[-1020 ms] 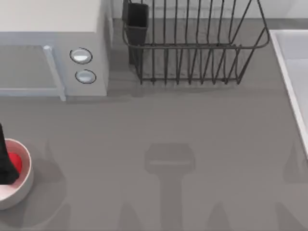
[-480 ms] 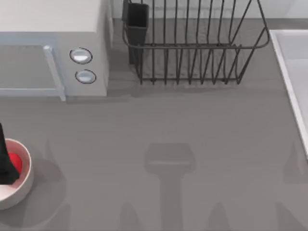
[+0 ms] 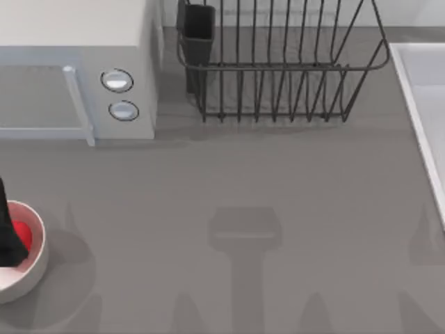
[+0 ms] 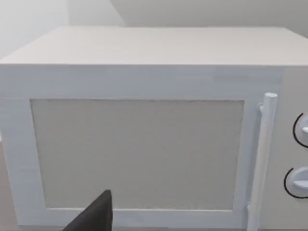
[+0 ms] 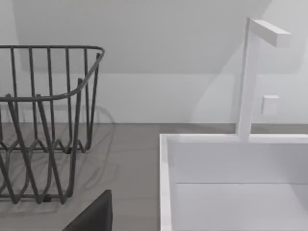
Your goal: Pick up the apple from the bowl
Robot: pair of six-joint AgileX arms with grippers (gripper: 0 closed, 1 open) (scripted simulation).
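Note:
The white bowl (image 3: 36, 268) sits at the table's front left corner, cut off by the top view's left edge. Inside it lies the red apple (image 3: 23, 235), with its left part covered. My left gripper (image 3: 7, 236) is a black shape that points forward above the bowl and hides the apple's left side. It does not hold the apple. A dark tip of that gripper (image 4: 94, 216) shows in the left wrist view in front of the microwave. A dark tip of my right gripper (image 5: 94, 214) shows in the right wrist view, near the sink.
A white microwave (image 3: 76, 69) stands at the back left, just behind the bowl. A black wire dish rack (image 3: 278, 62) is at the back centre. A white sink (image 3: 424, 104) with a faucet (image 5: 250, 77) runs along the right edge. Grey tabletop (image 3: 243, 209) spreads between them.

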